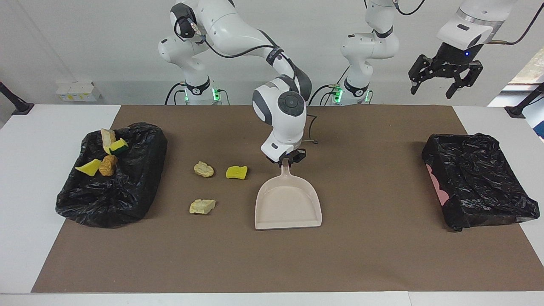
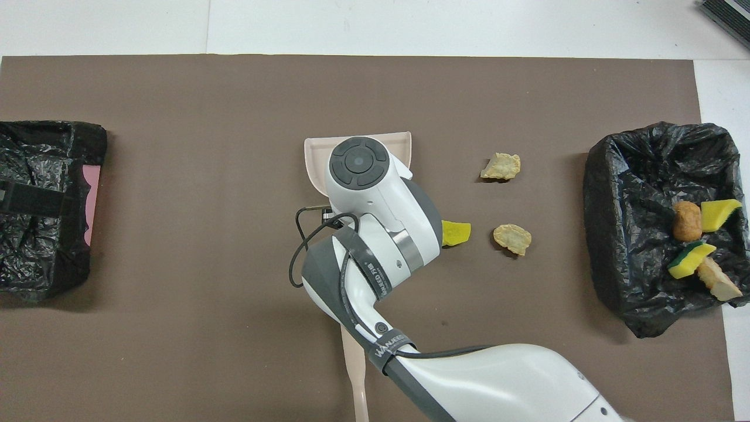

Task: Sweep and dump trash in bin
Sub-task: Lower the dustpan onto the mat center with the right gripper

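While three scraps (image 1: 204, 169) are lying loose on the brown mat (image 1: 361, 255), four more in the bin (image 1: 127, 199) at the right arm's end, you're watching the right gripper (image 1: 288, 159), clamped on the dustpan (image 1: 288, 207) handle, holding the empty pan beside them. Left gripper (image 1: 444, 83), fingers apart, is waiting up over that arm's end. Next, prob.: pan down, the scraps off to its side. Plenty of bare mat round the pan; brush (image 2: 354, 375) handle is showing under the arm.

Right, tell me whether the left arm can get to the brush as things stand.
Probably not cleanly: the right arm, its gripper shut on the dustpan handle, lies across the brush. The left gripper hangs open, high over its own end.
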{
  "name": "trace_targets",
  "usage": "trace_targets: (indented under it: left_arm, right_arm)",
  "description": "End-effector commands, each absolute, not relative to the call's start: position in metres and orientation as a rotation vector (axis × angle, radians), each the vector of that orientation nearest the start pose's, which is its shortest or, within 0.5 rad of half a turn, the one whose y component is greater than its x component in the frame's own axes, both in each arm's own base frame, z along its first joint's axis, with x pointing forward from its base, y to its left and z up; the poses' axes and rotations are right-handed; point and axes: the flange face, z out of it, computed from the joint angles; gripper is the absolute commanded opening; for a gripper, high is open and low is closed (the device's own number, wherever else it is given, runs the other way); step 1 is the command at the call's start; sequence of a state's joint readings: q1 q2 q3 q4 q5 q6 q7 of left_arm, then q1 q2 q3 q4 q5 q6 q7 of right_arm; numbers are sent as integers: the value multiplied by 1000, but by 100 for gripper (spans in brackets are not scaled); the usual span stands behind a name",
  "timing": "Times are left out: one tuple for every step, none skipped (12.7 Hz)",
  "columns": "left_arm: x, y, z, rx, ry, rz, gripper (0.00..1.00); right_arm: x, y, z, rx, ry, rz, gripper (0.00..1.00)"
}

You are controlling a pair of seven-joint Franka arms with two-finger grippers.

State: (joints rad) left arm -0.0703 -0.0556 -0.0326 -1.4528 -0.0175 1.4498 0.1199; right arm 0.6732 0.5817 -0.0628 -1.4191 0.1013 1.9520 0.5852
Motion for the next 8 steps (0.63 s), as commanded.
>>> trace_targets:
  left_arm:
    - [515,-53,702,-3124,343,-72,100]
    - [515,-53,702,-3124,343,-72,100]
    - [515,-53,702,-3124,343,-72,100]
    - [515,-53,702,-3124,343,-72,100]
    - [515,-53,702,-3124,343,-72,100]
    - [515,-53,702,-3124,343,-72,100]
    - [515,-53,702,-3124,343,-72,100]
    - [515,-53,702,-3124,343,-72,100]
  right_arm:
    - [583,413,359,-3078,31,100,99]
    - [582,409,362,-3081,21,115,100]
    - [583,405,365,-3080,25,113,100]
    - [582,404,373,-3077,27,110,100]
    - [577,405,380,-3082,26,128,100]
    - [568,404,388,-3094,28,169,100]
    - [556,401,393,-3103,25,203,100]
    - [535,402,395,-3106,3,227,100]
